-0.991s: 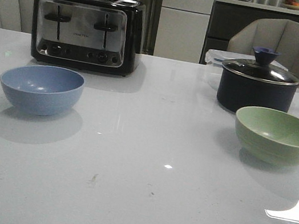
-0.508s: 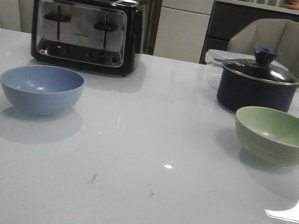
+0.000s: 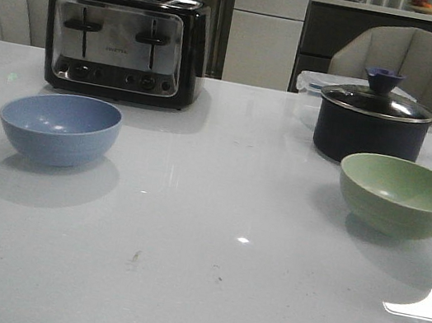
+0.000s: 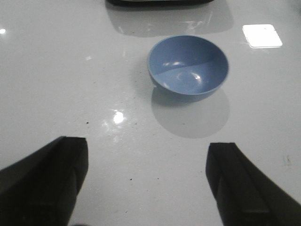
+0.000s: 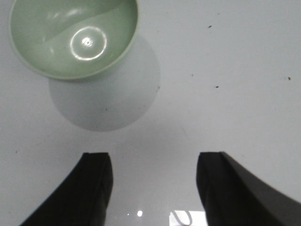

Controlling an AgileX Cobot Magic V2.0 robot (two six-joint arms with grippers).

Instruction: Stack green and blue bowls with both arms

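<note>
The dusty blue bowl (image 3: 59, 127) stands upright on the white table's left side, in front of the toaster. The pale green bowl (image 3: 402, 195) stands on the right, in front of the dark pot. Neither arm shows in the front view. In the left wrist view the blue bowl (image 4: 188, 68) lies well beyond my left gripper (image 4: 146, 146), which is open with only bare table between its fingers. In the right wrist view the green bowl (image 5: 74, 36) lies beyond and to one side of my open, empty right gripper (image 5: 154, 160).
A black and chrome toaster (image 3: 125, 43) stands at the back left. A dark navy lidded pot (image 3: 373, 122) with a blue handle stands at the back right, with a clear plastic box (image 3: 313, 82) behind it. Two chairs stand past the table's far edge.
</note>
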